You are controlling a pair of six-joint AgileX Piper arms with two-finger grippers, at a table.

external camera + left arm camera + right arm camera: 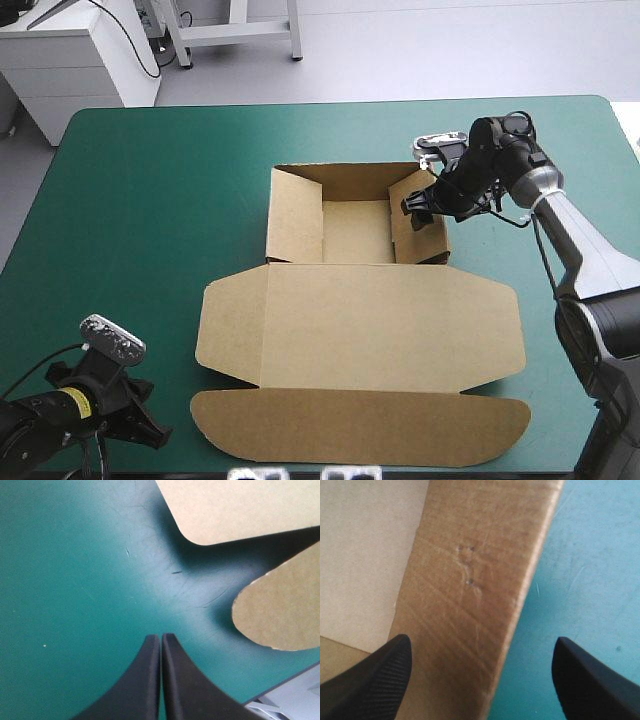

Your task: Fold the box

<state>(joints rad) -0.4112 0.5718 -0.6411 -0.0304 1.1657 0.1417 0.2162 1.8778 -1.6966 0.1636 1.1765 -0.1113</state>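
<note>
Box [380, 320] wall sits inside the wide-spread right claw [481, 640]; left claw [161, 636] is pinched together, empty, over teal-green cover [75, 580].

Lab w/ teal-green table [150, 220], white cabinet [72, 72].

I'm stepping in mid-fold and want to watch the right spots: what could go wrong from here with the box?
1. The right gripper is open astride the right wall of the box; a skewed squeeze or push could crease that wall or let it spring outward.
2. The left gripper is shut near the lid flap, touching nothing. With the box unheld, a push may slide it across the teal-green cover.
</note>
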